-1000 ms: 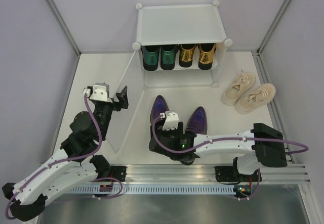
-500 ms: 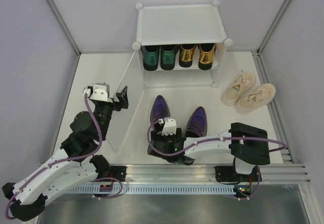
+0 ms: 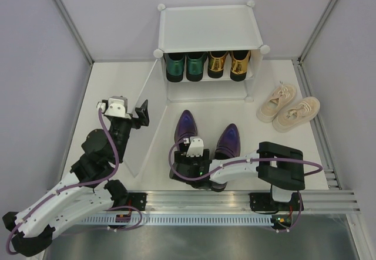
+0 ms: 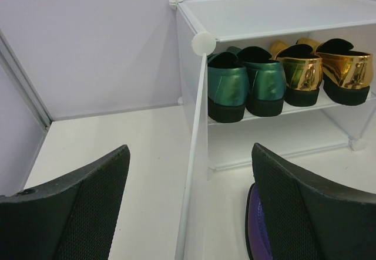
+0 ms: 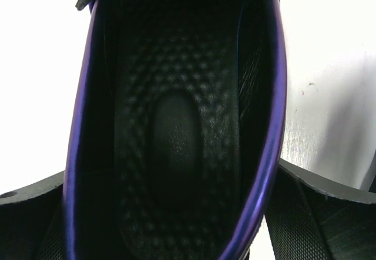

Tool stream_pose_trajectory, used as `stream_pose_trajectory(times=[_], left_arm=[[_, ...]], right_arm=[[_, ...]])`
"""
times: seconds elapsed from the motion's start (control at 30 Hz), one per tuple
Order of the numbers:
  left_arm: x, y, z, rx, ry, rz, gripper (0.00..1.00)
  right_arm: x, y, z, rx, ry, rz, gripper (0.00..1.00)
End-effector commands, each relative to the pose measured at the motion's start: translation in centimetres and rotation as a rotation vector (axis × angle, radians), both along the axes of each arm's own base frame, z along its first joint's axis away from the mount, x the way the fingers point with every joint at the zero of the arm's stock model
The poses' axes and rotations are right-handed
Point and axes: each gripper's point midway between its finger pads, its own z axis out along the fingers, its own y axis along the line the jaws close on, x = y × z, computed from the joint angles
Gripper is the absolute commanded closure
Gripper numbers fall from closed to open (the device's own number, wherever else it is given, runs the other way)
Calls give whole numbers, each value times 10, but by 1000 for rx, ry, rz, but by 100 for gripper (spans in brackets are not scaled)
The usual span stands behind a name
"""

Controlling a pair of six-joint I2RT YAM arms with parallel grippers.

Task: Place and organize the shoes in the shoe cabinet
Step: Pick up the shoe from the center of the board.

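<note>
As we look down from above, the shoe cabinet (image 3: 208, 28) stands at the far middle of the table (image 3: 117, 84), with its door panel (image 3: 144, 131) swung open toward the left arm. The green loafers (image 3: 186, 66) and gold loafers (image 3: 229, 64) sit side by side on its upper tier, heels outward. The sneakers (image 3: 289, 109) lie on the table to the cabinet's right. The purple shoes (image 3: 229, 138) lie in front of it, toes toward it. The right gripper (image 3: 189, 163) hangs over the heel of the left purple shoe (image 3: 185, 124), and the left gripper (image 3: 141, 114) hovers just beside the door panel. Against a second ago, the right arm's elbow has swung leftward and its wrist has drawn slightly toward the near edge. The left arm and every shoe lie as before.

From the left wrist, we see the left gripper (image 4: 189, 154) spread wide and holding nothing, with the door panel (image 4: 194, 172) edge-on between its fingers. Both loafer pairs (image 4: 247, 84) (image 4: 323, 69) stand on the shelf beyond. We cannot tell whether their heels carry lettering.

From the right wrist, the left purple shoe (image 5: 176, 125) fills the frame with its dimpled black insole. The right gripper (image 5: 176, 213) stands wide, one finger (image 5: 317, 207) on each side of the heel. We cannot tell whether they touch it.
</note>
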Motion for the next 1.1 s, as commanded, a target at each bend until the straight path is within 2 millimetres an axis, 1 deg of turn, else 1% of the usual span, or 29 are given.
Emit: stream_pose_trajectory(times=[0.0,0.03,0.1,0.17,0.2,0.27,0.3,0.37,0.4,0.43,0.5,0.53,0.6,0.63,0.67,0.7,0.73,0.8,0.83,0.87,0.9,0.93,0.97,1.0,1.03,1.07], left_arm=[[3,1,-1,23,3,14,13],[3,1,-1,24,4,14,13],[3,0,-1,24,4,14,13],[3,0,-2,26,6,11,13],[3,0,-2,26,6,11,13],[3,-1,-1,23,5,8,13],[3,-1,-2,24,7,7,13],[3,-1,-2,24,7,6,13],[2,-1,-2,23,6,6,13],[2,-1,-1,22,5,6,13],[2,-1,-1,24,4,6,13],[2,-1,-1,21,5,6,13],[2,-1,-1,22,5,6,13],[2,-1,-1,21,5,6,13],[2,-1,-1,21,5,4,13],[2,-1,-1,21,6,2,13],[2,-1,-1,19,6,2,13],[2,-1,0,19,5,2,13],[2,-1,0,18,5,2,13],[1,-1,0,18,5,1,13],[2,0,0,20,4,2,13],[2,-1,-1,19,6,2,13],[1,-2,-1,19,5,-2,13],[2,-1,-1,18,7,-1,13],[1,-2,-1,19,7,-3,13],[2,-2,-1,19,6,-3,13]], right_arm=[[3,-6,-18,-37,14,-27,5],[3,-8,-18,-42,13,-31,7],[5,-12,-18,-57,2,-39,16],[5,-13,-16,-59,-2,-37,37],[5,-13,-16,-59,-5,-38,54],[6,-12,-13,-57,-11,-34,65],[8,-13,-10,-59,-19,-36,75],[9,-13,-2,-57,-30,-33,88],[11,-13,2,-53,-41,-34,99],[13,-15,12,-47,-56,-31,99],[16,-15,24,-32,-78,-33,99],[20,-17,36,-13,-103,-43,99],[23,-22,46,-7,-126,-51,99],[28,-27,57,16,-151,-65,99],[29,-30,60,14,-160,-62,99],[30,-36,58,6,-160,-57,99],[38,-36,70,64,-173,-69,99],[42,-39,71,95,-152,-46,99],[44,-48,73,114,-159,-44,99],[53,-47,80,172,-173,-47,99],[54,-55,76,146,-190,-18,99],[64,-54,95,225,-232,-24,99],[67,-58,97,229,-247,-19,99],[66,-62,94,228,-243,3,99],[74,-66,104,243,-273,8,99],[77,-68,107,245,-285,12,99]])
